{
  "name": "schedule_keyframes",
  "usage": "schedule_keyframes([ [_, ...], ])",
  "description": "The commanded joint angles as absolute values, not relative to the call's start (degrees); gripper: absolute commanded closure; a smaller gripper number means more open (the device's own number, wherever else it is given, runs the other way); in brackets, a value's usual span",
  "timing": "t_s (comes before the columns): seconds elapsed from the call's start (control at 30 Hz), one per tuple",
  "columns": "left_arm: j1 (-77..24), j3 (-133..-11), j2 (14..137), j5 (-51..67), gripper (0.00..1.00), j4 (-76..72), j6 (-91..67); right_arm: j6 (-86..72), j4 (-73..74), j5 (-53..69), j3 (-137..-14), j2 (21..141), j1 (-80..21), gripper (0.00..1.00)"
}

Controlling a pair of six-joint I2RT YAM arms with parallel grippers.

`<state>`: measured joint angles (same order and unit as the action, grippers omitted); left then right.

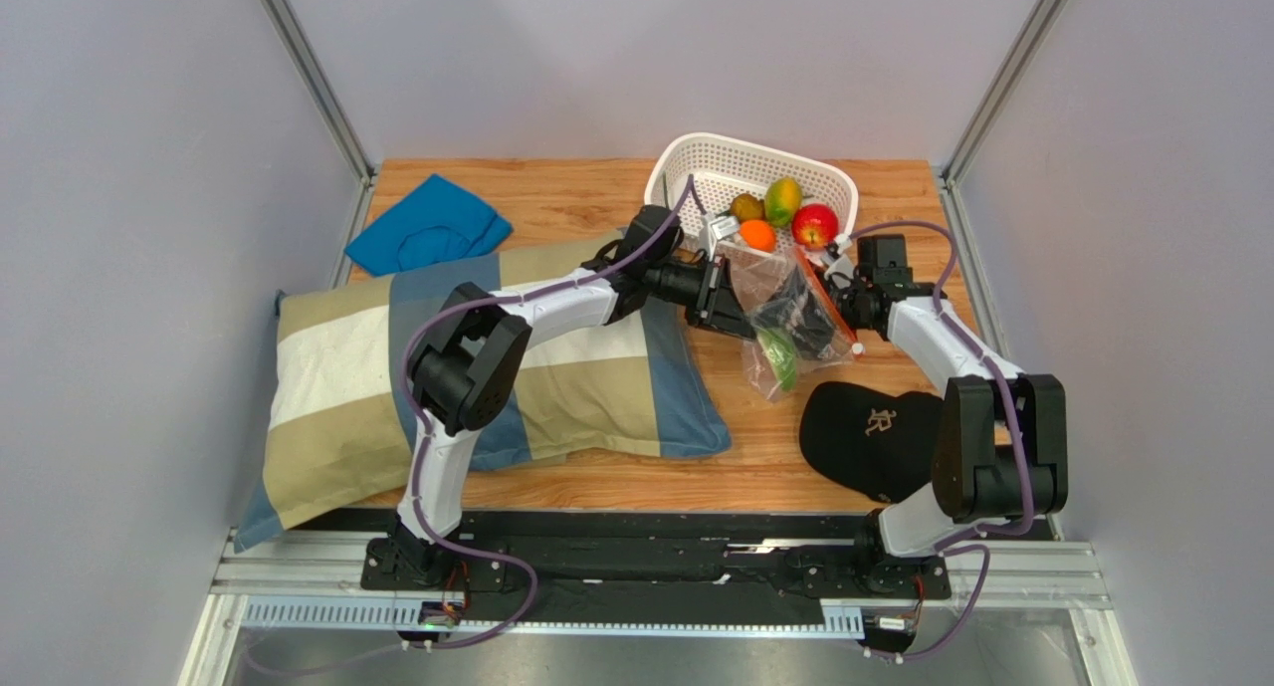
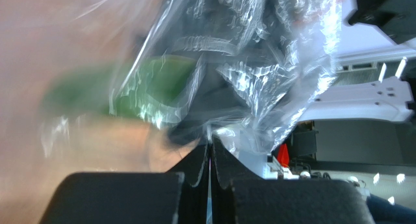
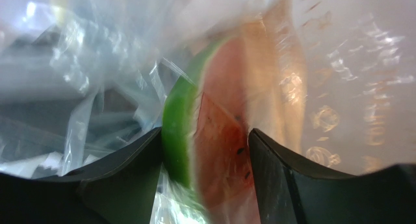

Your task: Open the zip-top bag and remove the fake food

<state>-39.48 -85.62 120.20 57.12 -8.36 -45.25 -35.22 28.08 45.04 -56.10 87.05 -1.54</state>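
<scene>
Pinched in my left gripper [image 2: 210, 148], the zip-top bag [image 2: 254, 63] is clear plastic film, crinkled and very glossy. Between my right gripper's [image 3: 205, 136] matt black fingers [image 3: 122, 185], the watermelon slice [image 3: 219, 151] looks to me like smooth plastic with a dull sheen. Beneath both grippers the table [image 1: 583, 193] is matt wood; beyond them the basket [image 1: 718, 161] is white perforated plastic.

Right wrist view: a watermelon slice [image 3: 215, 136] stands between the fingers of the right gripper [image 3: 202, 141], its lower end cut off by the bottom edge. I cannot tell whether the fingers press on it.

Top view: film of the zip-top bag [image 1: 778, 313] hides those fingertips.

Left wrist view: a green shape [image 2: 146, 87] behind the film is too blurred to identify.

Near the table's right edge, the right arm covers part of the cap [image 1: 868, 432].
</scene>
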Motion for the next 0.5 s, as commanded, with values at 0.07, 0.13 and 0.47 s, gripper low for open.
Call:
schedule_keyframes([
  [0.07, -43.86, -90.18, 118.22, 54.67, 1.0, -16.09, -44.67, -38.07, 27.32, 49.4, -57.48, 87.36, -7.03, 0.3],
  [0.13, -43.6, -90.96, 117.6, 53.79, 1.0, -10.94, -42.11, -36.48, 29.26, 47.82, -58.18, 86.84, -6.42, 0.31],
  [0.47, -38.94, -92.46, 113.56, 47.47, 1.0, 10.89, -27.26, -30.94, 39.11, 41.31, -61.26, 86.57, -3.87, 0.66],
])
